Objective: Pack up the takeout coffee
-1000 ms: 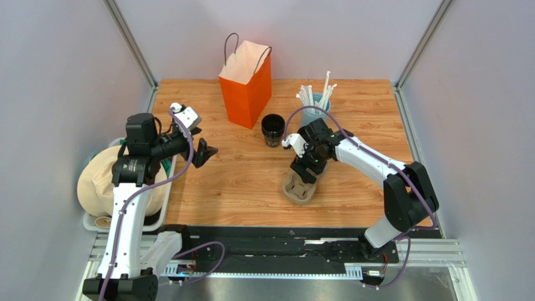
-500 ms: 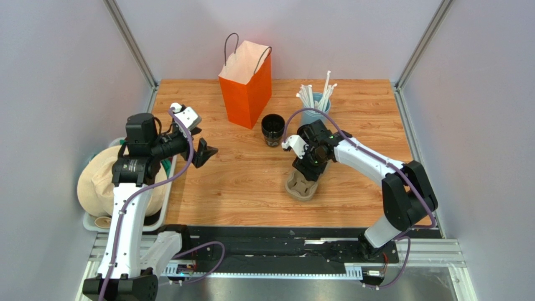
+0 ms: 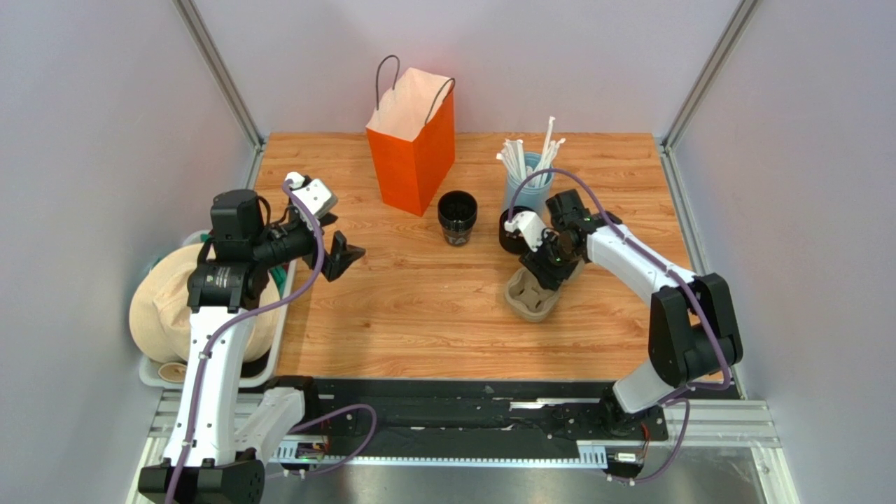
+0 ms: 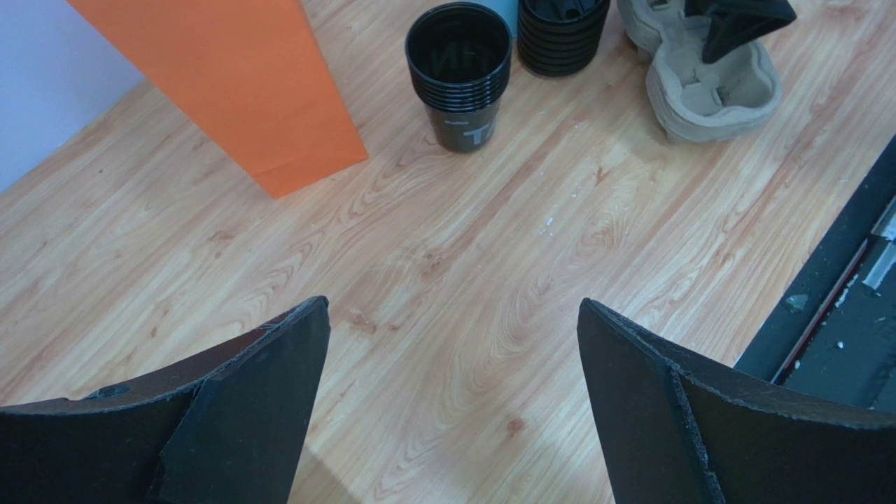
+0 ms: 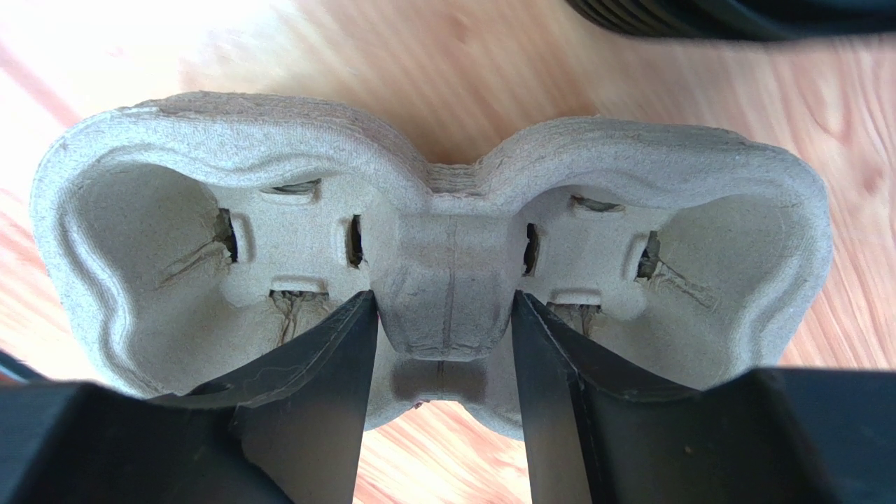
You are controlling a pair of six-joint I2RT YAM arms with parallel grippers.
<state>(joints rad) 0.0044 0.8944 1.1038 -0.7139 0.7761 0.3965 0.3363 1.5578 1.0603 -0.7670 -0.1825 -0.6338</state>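
Note:
The takeout coffee cup (image 3: pixel 457 217) is dark, round and open-topped. It stands on the wooden table right of the orange bag and also shows in the left wrist view (image 4: pixel 460 58). A black ribbed stack of lids (image 3: pixel 512 234) stands just right of it. My right gripper (image 3: pixel 548 269) is shut on the middle ridge of the grey-brown cardboard cup tray (image 3: pixel 529 298), right of the cup. In the right wrist view the fingers (image 5: pixel 316 368) pinch that ridge of the tray (image 5: pixel 158 210). My left gripper (image 3: pixel 342 255) is open and empty over bare wood, left of the cup (image 4: pixel 452 310).
An orange paper bag (image 3: pixel 412 142) stands open at the back. A pale blue cup of white straws (image 3: pixel 529 173) stands behind the lids. A beige sack (image 3: pixel 168 299) lies in a bin off the table's left edge. A black rail (image 3: pixel 473 415) runs along the front.
My right gripper has moved right and toward the back with the cup tray in it, uncovering the black lid stack. The left arm has not moved.

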